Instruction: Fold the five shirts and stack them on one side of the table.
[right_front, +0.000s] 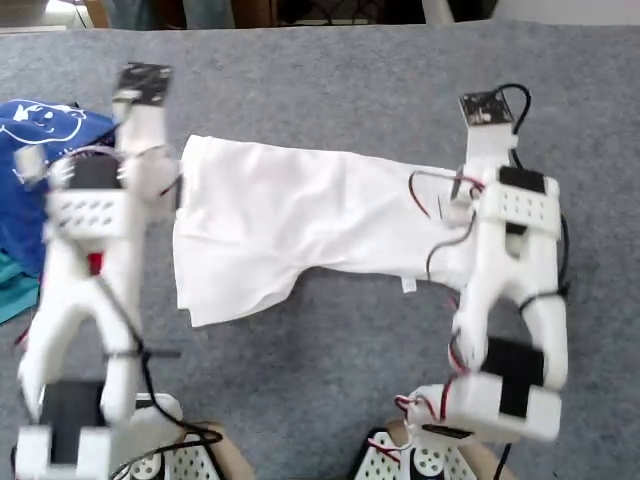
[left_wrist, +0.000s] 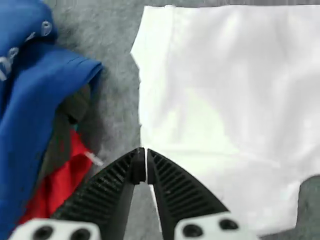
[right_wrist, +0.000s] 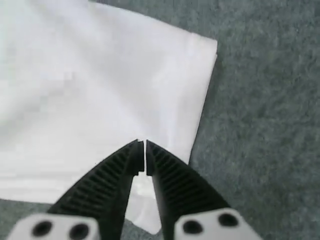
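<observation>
A grey carpet-like table covering (right_front: 330, 80) stretches across the workspace, with two white arms stationed at its near edge. A white shirt (right_front: 300, 220) lies flat across the middle of the table, spanning from the left arm (right_front: 90, 250) to the right arm (right_front: 515, 260). Its left part is broader and its right part narrower.

The left gripper (left_wrist: 145, 167) hangs over the left edge of the white shirt (left_wrist: 225, 100), its black ribbed fingers (left_wrist: 175, 185) pressed together at the tips. No cloth is caught between them.

The right gripper (right_wrist: 145, 157) sits above the shirt's right end (right_wrist: 100, 75), close to a folded corner, its fingers (right_wrist: 172, 185) likewise closed. No fabric can be made out between them.

At the far left of the table a blue shirt (right_front: 40, 150) lies crumpled in a pile, just beside the white one but separated from it by a strip of bare grey surface. A red garment (left_wrist: 65, 185) shows beneath the blue shirt (left_wrist: 35, 100), and a teal one (right_front: 15, 285) pokes out at the pile's near side.
</observation>
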